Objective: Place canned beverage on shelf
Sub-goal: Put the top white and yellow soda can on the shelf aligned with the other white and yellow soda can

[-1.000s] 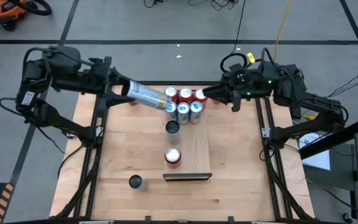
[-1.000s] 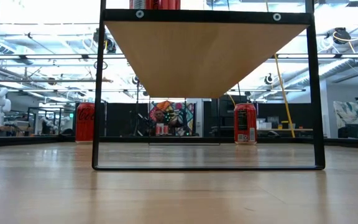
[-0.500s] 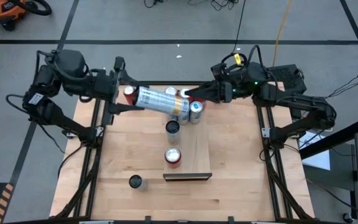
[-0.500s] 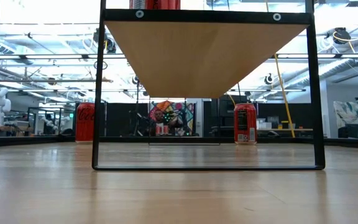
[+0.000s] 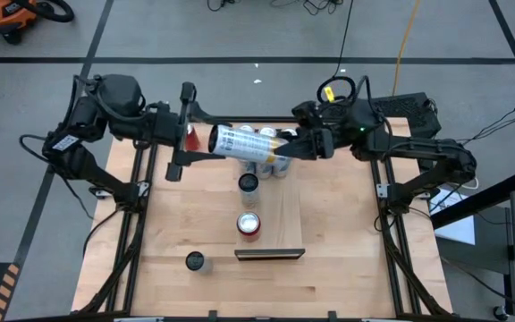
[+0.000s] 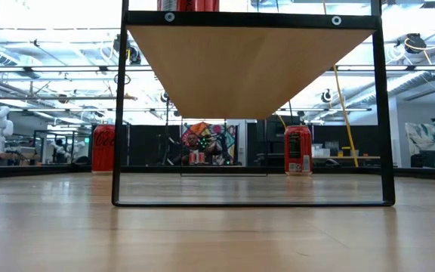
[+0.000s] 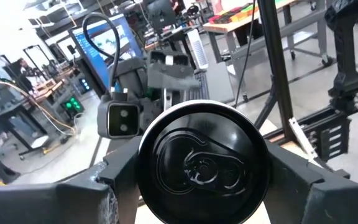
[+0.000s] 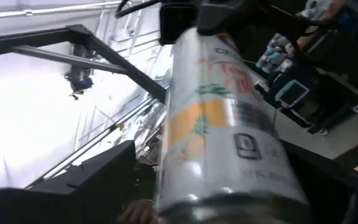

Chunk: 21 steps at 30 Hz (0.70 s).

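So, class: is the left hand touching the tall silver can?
Touching. In the left wrist view, the left hand has its fingers pressed on both sides of the tall silver can.

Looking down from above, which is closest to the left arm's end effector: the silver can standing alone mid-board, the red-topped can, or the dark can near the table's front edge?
From the left end effector:
1. Silver can, mid-board.
2. Red-topped can, farther along the shelf.
3. Dark can, off the shelf, near the front.

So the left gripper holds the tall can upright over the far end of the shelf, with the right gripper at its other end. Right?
Not upright. The high view shows the tall can lying roughly level in the left gripper, above the cans at the far end of the shelf. The right gripper is at its other end, fingers open around it.
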Each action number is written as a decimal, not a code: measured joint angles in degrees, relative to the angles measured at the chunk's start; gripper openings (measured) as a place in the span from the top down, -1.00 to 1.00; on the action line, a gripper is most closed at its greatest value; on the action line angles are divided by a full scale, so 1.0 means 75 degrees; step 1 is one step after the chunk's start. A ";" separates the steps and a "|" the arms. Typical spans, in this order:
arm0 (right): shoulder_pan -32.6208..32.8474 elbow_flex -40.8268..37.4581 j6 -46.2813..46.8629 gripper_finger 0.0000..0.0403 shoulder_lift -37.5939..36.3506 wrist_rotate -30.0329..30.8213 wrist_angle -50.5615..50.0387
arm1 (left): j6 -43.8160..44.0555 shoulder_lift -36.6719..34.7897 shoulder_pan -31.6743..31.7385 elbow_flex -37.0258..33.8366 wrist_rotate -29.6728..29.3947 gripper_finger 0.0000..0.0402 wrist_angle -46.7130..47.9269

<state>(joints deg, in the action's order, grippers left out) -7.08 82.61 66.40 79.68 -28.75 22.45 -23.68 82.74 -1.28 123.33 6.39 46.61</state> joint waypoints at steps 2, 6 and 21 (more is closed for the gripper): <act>0.0016 0.0000 -0.0076 -0.73 -0.0009 -0.0009 0.0009 | -0.0129 0.0046 0.0000 0.0000 0.0003 -0.22 -0.0016; 0.0015 0.0000 -0.0139 -0.66 -0.0018 -0.0012 0.0001 | -0.0167 0.0075 0.0003 -0.0001 -0.0006 -0.22 -0.0002; -0.0138 0.0000 -0.0516 -0.08 -0.0026 -0.0232 -0.0066 | -0.0026 0.0075 -0.0013 -0.0003 -0.0312 -0.31 0.0022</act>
<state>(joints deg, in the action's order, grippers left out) -8.11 82.61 62.53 79.48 -30.50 21.96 -23.88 83.31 -1.38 123.31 4.05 46.77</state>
